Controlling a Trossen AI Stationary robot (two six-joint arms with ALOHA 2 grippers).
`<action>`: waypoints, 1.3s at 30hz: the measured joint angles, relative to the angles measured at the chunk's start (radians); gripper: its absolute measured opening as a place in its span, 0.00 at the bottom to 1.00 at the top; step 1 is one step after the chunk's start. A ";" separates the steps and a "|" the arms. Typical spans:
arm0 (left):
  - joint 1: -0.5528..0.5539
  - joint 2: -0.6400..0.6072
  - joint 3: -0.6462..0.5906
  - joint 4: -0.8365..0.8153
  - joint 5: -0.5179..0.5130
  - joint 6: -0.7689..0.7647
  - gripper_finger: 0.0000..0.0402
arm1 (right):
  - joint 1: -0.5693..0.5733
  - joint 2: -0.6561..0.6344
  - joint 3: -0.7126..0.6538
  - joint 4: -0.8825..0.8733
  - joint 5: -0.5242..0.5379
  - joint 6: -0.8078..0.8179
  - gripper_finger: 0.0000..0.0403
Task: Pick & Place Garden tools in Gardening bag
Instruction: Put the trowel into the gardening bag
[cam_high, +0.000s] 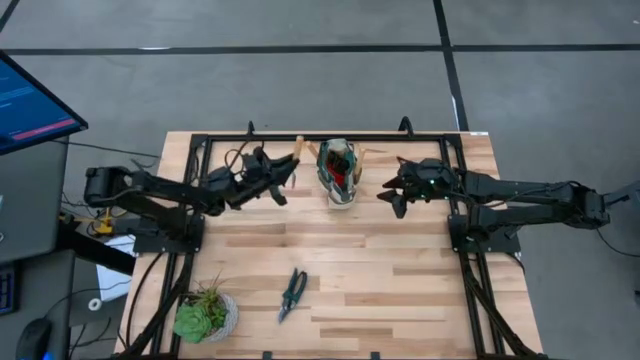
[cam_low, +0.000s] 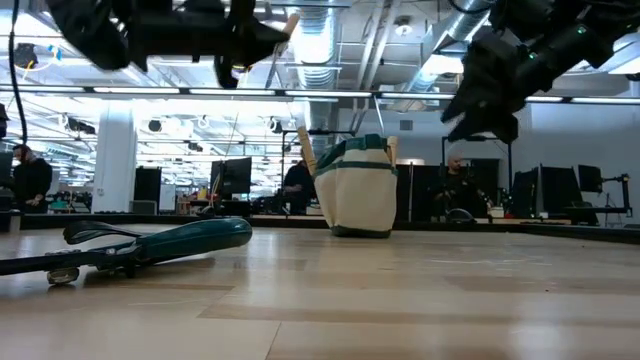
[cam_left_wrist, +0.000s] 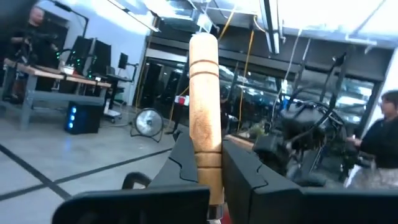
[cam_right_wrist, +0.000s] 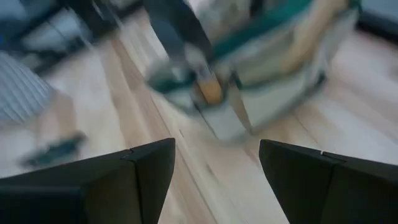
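My left gripper (cam_high: 283, 176) is left of the gardening bag (cam_high: 338, 172), high above the table, and is shut on a tool with a light wooden handle (cam_left_wrist: 204, 93). The dark green and cream bag (cam_low: 358, 190) stands upright at the far middle with tool handles sticking out of its top. My right gripper (cam_high: 392, 190) is open and empty just right of the bag, also raised (cam_low: 482, 100). Dark-handled pruning shears (cam_high: 292, 293) lie flat on the table near the front and also show in the low view (cam_low: 150, 244). My left gripper pinches the tool's wooden handle (cam_left_wrist: 209, 158) between its two fingers (cam_left_wrist: 184, 163), well back from the handle's free end (cam_left_wrist: 203, 43). The fingers come roughly level from the table's left and lie across the handle. The tool is lifted clear of the table, and its free end points toward the far edge (cam_high: 297, 146).
A potted green plant (cam_high: 205, 315) stands at the front left corner. Black frame rails (cam_high: 200, 190) run along both sides and the far edge of the table. Bare tabletop lies between the shears and the bag. People and desks show in the room beyond.
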 joint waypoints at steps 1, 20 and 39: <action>0.002 0.019 -0.012 0.035 -0.003 -0.012 0.01 | 0.000 0.000 0.000 0.047 -0.005 0.007 0.56; -0.012 0.097 0.073 0.091 0.149 -0.019 0.01 | 0.001 0.340 0.504 0.314 -0.126 -0.246 0.56; -0.018 0.090 0.076 0.110 0.179 0.012 0.01 | -0.002 0.689 0.881 0.252 -0.331 -0.275 0.66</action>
